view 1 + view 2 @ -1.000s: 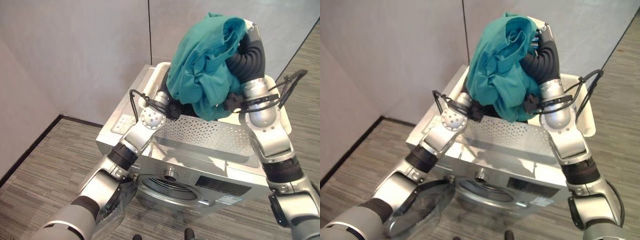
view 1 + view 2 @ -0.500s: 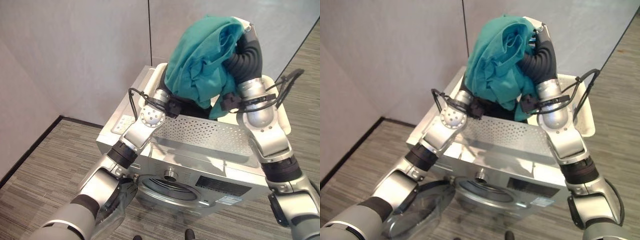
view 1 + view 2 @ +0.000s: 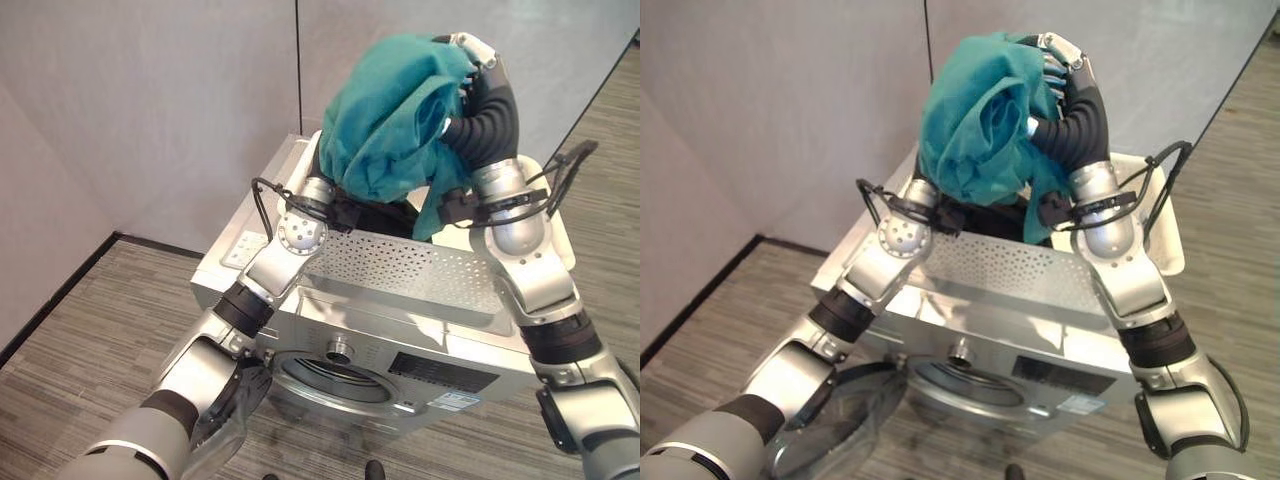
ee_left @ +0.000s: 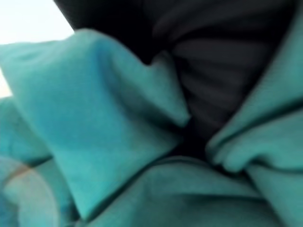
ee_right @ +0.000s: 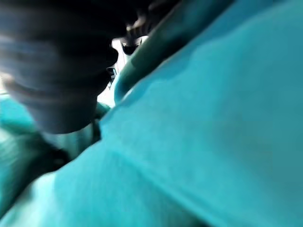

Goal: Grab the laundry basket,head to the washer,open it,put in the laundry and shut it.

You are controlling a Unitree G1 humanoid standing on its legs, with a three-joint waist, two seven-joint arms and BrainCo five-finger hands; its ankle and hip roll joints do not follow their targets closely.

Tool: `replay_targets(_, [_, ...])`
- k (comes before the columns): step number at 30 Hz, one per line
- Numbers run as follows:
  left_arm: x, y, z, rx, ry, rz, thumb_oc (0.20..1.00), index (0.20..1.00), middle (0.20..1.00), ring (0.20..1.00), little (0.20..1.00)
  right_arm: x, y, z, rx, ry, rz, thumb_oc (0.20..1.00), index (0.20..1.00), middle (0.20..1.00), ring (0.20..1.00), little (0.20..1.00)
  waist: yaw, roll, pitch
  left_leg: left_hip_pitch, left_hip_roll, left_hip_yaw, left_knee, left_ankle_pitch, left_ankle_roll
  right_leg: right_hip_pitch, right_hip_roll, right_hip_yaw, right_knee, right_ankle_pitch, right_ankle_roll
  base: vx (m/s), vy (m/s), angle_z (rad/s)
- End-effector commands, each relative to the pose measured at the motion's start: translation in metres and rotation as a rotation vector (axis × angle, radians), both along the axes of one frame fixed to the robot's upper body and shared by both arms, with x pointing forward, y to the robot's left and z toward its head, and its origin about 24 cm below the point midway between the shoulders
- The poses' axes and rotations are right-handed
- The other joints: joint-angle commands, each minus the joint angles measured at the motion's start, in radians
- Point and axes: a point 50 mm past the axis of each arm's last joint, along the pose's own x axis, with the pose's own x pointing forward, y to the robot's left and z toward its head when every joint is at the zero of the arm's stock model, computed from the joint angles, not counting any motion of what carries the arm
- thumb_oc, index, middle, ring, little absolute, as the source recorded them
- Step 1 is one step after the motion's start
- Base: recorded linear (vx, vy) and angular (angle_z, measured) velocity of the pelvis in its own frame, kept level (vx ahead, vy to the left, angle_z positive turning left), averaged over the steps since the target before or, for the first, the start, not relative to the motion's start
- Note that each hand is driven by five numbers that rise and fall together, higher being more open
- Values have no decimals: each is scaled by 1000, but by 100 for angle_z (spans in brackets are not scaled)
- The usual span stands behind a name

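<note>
A bunched teal garment (image 3: pixel 395 125) is held up in the air above the white laundry basket (image 3: pixel 1168 228), its folds hanging down toward the basket's inside. The basket has a perforated front wall and sits on top of the silver washer (image 3: pixel 400 345). The washer's round glass door (image 3: pixel 830 425) hangs swung open at the lower left, leaving the drum opening (image 3: pixel 335 375) uncovered.

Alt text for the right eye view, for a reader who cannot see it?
Both arms lift a bundle of teal cloth above a white basket that sits on top of the washer. The right hand curls over the bundle's top. The washer's round door hangs open at lower left.
</note>
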Motion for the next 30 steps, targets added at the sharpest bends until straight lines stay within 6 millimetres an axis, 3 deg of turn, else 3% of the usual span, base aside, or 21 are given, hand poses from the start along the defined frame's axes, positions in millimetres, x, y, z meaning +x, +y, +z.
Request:
replay_targets(1, [-6,-2,44,-89,-164,-35,200,200,200,200,200,-3,0,16,24,-71,40,1000,1000,1000,1000,1000,-5,-12,-31,64,12,25,5,-92,-7,36,-64,-47,23,-50,39,0,0,0])
replay_targets(10, [-4,15,44,-149,-159,27,200,200,200,200,200,-3,-22,23,114,-127,-80,1000,1000,1000,1000,1000,-11,-9,-36,68,11,30,5,-96,-6,33,-64,-43,22,-48,39,2,0,-3])
replay_targets(15, [-1,30,39,-177,-147,68,200,200,200,200,200,-5,-50,31,146,-183,-234,1000,1000,1000,1000,1000,-13,-9,-39,68,10,32,5,-99,-4,31,-63,-40,21,-47,41,0,0,0])
replay_targets(17, [-1,30,39,-177,-147,68,200,200,200,200,200,-5,-50,31,146,-183,-234,1000,1000,1000,1000,1000,-13,-9,-39,68,10,32,5,-99,-4,31,-63,-40,21,-47,41,0,0,0])
replay_targets(19, [1,43,32,-196,-125,105,200,200,200,200,200,-10,-76,42,156,-228,-354,1000,1000,1000,1000,1000,-18,-13,-41,67,9,31,5,-102,-4,31,-63,-36,20,-47,42,0,0,0])
replay_targets(21, [1,43,31,-196,-124,104,200,200,200,200,200,-10,-76,42,156,-228,-354,1000,1000,1000,1000,1000,-17,-13,-41,67,9,31,5,-102,-4,31,-63,-35,20,-47,42,0,0,0])
replay_targets(23, [-1,55,29,-209,-130,134,200,200,200,200,200,-16,-90,43,163,-246,-417,1000,1000,1000,1000,1000,-20,-14,-41,69,9,33,5,-104,-4,31,-61,-34,20,-47,42,0,0,0])
replay_targets(27, [-1,55,29,-209,-130,133,200,200,200,200,200,-16,-90,43,163,-246,-417,1000,1000,1000,1000,1000,-19,-14,-41,69,9,33,5,-104,-4,30,-62,-34,20,-47,42,0,0,0])
replay_targets(29, [-9,83,31,-232,-186,209,200,200,200,200,200,-26,-115,36,150,-252,-541,1000,1000,1000,1000,1000,-21,-18,-38,66,7,35,5,-101,-2,26,-61,-33,20,-43,40,0,0,0])
replay_targets(30, [-11,87,30,-237,-196,225,200,200,200,200,200,-28,-120,32,137,-244,-570,1000,1000,1000,1000,1000,-19,-20,-42,66,7,36,5,-101,-2,26,-60,-32,19,-43,40,35,-9,-1])
